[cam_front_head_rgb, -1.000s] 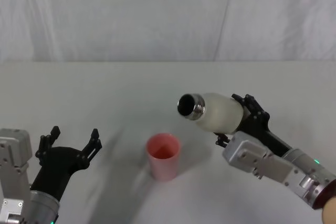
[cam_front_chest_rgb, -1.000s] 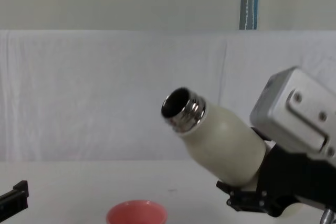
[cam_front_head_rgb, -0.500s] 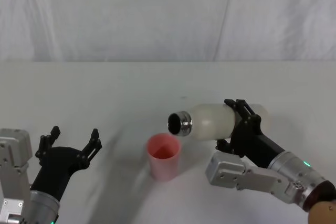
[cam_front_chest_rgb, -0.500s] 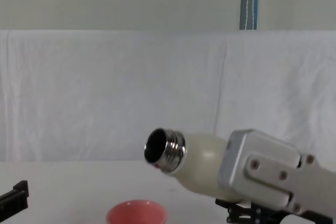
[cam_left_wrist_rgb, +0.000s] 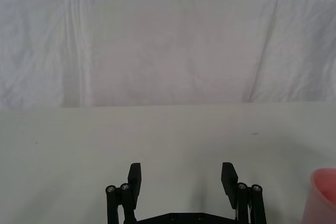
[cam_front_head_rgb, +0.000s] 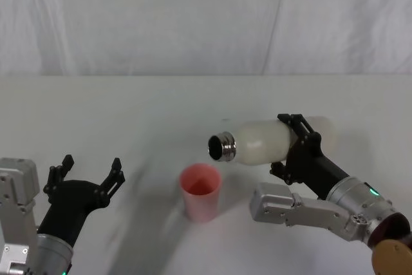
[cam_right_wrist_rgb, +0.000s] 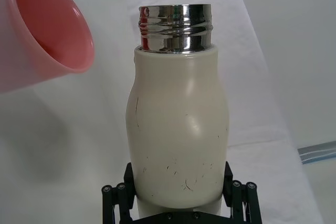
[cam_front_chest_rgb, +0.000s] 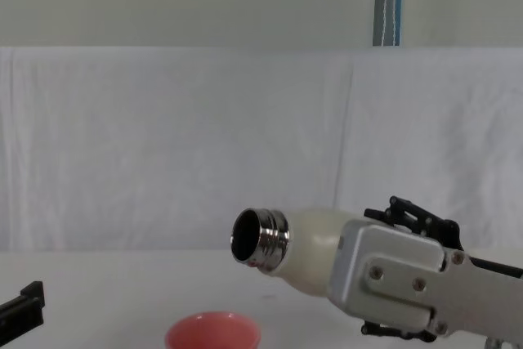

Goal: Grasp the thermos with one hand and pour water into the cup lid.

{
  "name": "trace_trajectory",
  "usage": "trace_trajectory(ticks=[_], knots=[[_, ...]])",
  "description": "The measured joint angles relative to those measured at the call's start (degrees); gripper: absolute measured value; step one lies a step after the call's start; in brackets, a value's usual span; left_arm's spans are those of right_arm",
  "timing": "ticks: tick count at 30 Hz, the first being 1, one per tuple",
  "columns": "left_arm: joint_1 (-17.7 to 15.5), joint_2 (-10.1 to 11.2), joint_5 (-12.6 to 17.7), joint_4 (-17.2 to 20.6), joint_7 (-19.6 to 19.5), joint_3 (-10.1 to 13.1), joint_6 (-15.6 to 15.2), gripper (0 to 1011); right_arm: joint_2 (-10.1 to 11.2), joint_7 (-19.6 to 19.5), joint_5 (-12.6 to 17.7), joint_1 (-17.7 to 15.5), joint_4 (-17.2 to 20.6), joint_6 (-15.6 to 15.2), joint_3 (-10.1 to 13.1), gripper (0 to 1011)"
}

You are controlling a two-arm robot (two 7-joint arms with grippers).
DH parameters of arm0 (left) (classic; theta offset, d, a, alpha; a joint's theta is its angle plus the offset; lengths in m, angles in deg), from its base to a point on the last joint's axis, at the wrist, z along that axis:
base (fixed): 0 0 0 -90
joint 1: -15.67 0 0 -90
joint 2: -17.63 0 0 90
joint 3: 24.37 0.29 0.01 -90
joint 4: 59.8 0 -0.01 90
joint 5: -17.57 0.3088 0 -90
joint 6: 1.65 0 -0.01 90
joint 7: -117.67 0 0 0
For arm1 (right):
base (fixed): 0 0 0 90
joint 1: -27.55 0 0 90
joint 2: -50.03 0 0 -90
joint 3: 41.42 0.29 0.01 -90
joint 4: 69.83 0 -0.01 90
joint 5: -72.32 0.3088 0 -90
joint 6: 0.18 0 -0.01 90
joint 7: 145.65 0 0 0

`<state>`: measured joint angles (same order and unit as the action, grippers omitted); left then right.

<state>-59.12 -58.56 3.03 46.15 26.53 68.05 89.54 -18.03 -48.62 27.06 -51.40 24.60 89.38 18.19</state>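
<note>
Right gripper (cam_front_head_rgb: 297, 143) clamps the thermos (cam_front_head_rgb: 267, 141) mid-body, tipped left above the cup lid (cam_front_head_rgb: 200, 192); treat its smooth, rigid wall as slippery. Left gripper (cam_front_head_rgb: 89, 173) idles spread wide.

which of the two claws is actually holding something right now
The right claw: it is shut on the thermos, held tipped with its steel neck over the cup lid. The left claw is open, holding nothing, off to the left.
</note>
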Motion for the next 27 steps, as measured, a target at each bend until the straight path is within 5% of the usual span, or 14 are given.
trace_trajectory(ticks=[27], knots=[[0.0, 0.0, 0.0, 0.0, 0.0, 0.0, 0.0, 1001, 0.6, -1.4, -5.3, 2.7, -1.2, -0.6, -2.2, 952]])
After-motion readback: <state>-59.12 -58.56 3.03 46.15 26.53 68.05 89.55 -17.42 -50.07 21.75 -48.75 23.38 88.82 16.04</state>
